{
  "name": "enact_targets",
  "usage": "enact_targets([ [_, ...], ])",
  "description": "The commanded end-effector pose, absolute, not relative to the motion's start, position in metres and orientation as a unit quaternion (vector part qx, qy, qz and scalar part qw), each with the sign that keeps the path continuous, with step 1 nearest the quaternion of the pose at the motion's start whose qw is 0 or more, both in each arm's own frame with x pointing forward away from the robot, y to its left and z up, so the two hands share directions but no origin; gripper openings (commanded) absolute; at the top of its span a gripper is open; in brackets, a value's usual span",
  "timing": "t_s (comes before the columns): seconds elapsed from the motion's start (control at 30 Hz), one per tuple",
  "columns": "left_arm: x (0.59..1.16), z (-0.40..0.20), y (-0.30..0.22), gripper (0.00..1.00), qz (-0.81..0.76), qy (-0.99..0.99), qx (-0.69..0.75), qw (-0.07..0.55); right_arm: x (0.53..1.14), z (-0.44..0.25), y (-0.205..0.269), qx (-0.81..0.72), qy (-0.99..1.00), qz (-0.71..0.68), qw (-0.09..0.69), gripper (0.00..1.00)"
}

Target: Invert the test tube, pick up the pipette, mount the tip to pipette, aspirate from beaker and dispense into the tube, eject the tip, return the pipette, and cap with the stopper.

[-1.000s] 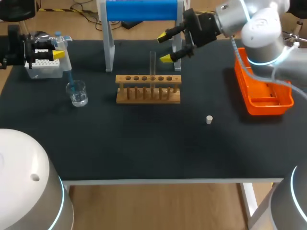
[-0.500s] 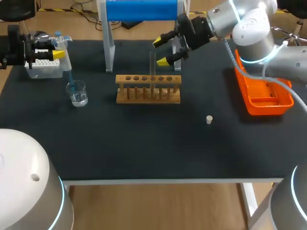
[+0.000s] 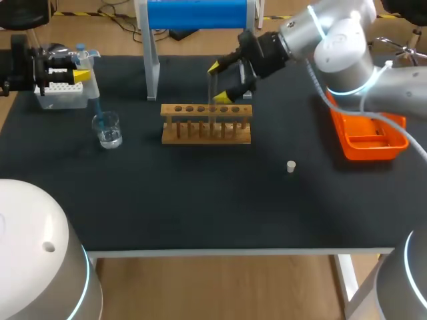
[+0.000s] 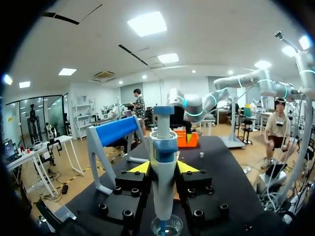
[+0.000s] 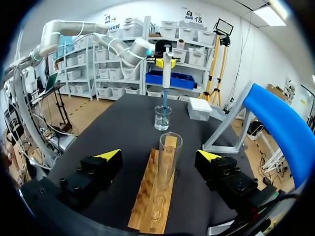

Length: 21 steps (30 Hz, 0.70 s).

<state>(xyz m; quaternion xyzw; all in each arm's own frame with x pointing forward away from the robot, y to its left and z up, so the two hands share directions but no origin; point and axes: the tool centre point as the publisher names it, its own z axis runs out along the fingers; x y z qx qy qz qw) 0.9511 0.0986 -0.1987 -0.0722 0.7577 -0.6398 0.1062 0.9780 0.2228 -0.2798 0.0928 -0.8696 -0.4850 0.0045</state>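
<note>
Head view has the right hand [image 3: 222,81] at the long wooden test tube rack [image 3: 207,124]. Its yellow-tipped fingers are spread wide on either side of the clear glass test tube [image 3: 212,93], which stands upright in a hole near the rack's middle. The right wrist view adds that the right hand [image 5: 165,155] does not touch the test tube [image 5: 169,162]. A clear gap shows on both sides, and the tube's open mouth faces up above the rack [image 5: 155,196].

Well to the rack's left, the left hand [image 3: 73,72] is beside the white tip box [image 3: 60,97]. The left wrist view shows the grip: the left hand [image 4: 163,167] is narrowed onto the white-and-blue pipette [image 4: 163,187], with both fingers pressed against its body. The pipette hangs straight down over the small clear glass beaker [image 4: 165,230]. From above, the pipette's blue tip [image 3: 98,107] reaches down to the beaker [image 3: 107,129], just left of the rack.

The head view shows all the things right of the rack. The small white stopper [image 3: 291,166] lies alone on the black table [image 3: 200,200], to the rack's right and nearer the front edge. The orange plastic tray [image 3: 367,130] sits farther right. Behind the rack stands a blue cylinder on a white frame [image 3: 197,13].
</note>
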Motion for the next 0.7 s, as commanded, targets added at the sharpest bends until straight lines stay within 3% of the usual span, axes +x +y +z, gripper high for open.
enact_targets([
  [0.03, 0.951, -0.198, 0.099, 0.0, -0.639, 0.758, -0.072, 0.106, 0.981, -0.282, 0.227, 0.094, -0.872, -0.48, 0.005, 1.0],
  [0.7, 0.951, -0.198, 0.099, 0.0, -0.639, 0.758, -0.072, 0.106, 0.992, -0.299, 0.237, 0.098, -0.89, -0.445, 0.019, 1.0],
])
